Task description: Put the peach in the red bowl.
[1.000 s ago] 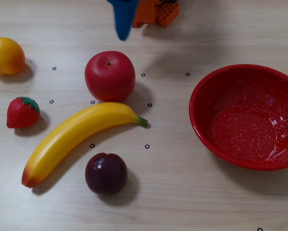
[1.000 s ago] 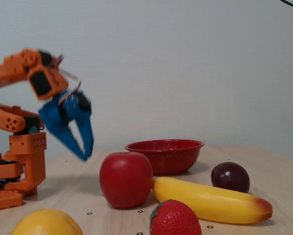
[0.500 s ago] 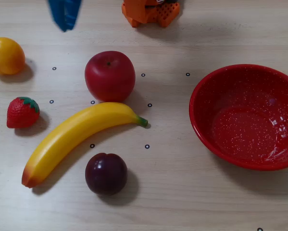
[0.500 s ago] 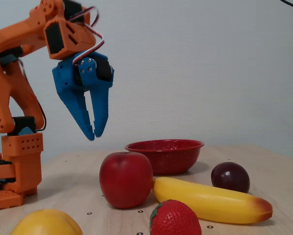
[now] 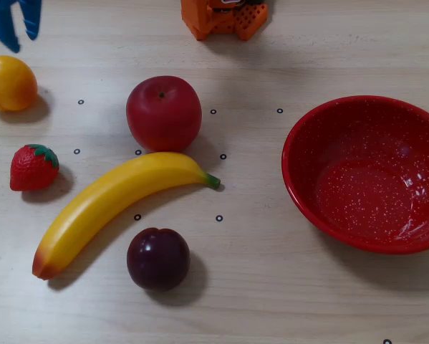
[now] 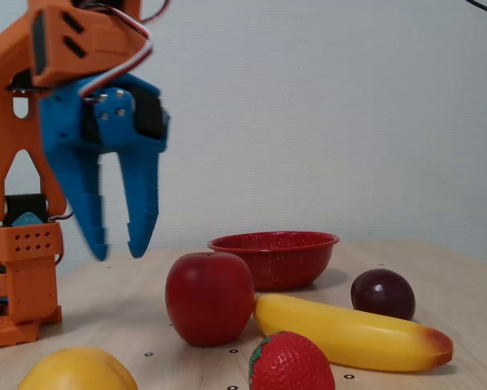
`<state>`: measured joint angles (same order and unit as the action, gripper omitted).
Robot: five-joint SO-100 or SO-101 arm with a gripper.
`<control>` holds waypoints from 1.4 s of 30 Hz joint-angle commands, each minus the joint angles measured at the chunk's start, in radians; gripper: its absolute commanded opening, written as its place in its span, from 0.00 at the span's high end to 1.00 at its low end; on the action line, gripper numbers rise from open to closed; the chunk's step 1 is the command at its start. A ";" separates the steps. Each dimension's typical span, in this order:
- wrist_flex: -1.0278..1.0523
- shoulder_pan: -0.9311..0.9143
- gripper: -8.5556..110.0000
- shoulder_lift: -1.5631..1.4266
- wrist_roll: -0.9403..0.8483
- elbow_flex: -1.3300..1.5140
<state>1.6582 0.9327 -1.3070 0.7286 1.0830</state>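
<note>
Table, pale wood. One peach at the overhead view's left edge, apart from one strawberry below it. One apple touching, or nearly touching, one banana; one plum just beside the banana. One red bowl at the right edge, holding nothing, open wood between. Blue gripper raised, jaws slightly parted, holding nothing.

In the overhead view, the peach lies far left, the bowl far right, apple between
</note>
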 commanded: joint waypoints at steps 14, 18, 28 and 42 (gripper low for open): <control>0.126 0.245 0.57 0.218 0.614 -0.321; 0.100 0.258 0.58 0.242 0.604 -0.328; -0.017 0.275 0.58 0.316 0.535 -0.302; -0.091 0.268 0.57 0.388 0.555 -0.273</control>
<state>1.5907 1.1812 -0.8682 1.2609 0.8376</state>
